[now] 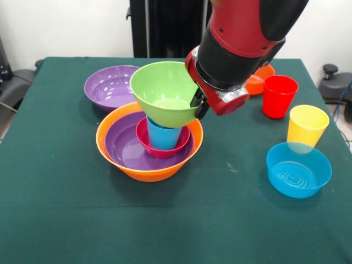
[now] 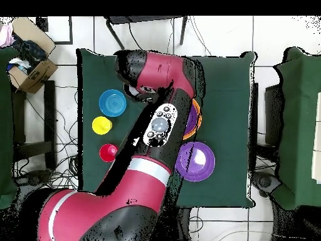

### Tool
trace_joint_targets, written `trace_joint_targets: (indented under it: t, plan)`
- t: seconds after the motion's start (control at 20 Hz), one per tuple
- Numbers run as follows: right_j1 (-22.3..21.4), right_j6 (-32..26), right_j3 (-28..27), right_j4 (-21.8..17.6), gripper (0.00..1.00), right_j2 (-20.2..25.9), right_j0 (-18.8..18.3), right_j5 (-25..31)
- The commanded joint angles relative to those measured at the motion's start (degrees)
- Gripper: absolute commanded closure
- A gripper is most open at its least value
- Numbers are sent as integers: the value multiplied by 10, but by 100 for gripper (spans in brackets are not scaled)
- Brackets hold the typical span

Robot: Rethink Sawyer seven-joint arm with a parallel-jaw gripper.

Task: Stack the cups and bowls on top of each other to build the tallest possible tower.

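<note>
Front and overhead views of a stacking task on a table draped in dark green cloth. The gripper has its jaws clamped on the right-hand rim of the lime green bowl, a glossy, round, deep plastic vessel, which is tilted and sits on the mouth of the blue cup. The cup, a smooth tapered tumbler, stands upright inside the small pink-red bowl; this nests in a large purple bowl, itself nested in the large orange bowl, the base of the tower.

A second large purple bowl rests open side up just behind the tower, touching or nearly touching the orange rim. To the right, well apart from the tower, stand the red cup and yellow cup, both upright, with the small blue bowl in front of the yellow cup. A small orange bowl lies partly hidden behind the arm.
</note>
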Motion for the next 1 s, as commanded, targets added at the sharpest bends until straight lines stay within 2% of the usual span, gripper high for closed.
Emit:
trace_joint_targets:
  t: [0.05,1.0]
  plan:
    - [19,25,15,-18,100,60,1,-7]
    - [14,0,27,-26,100,61,-12,-15]
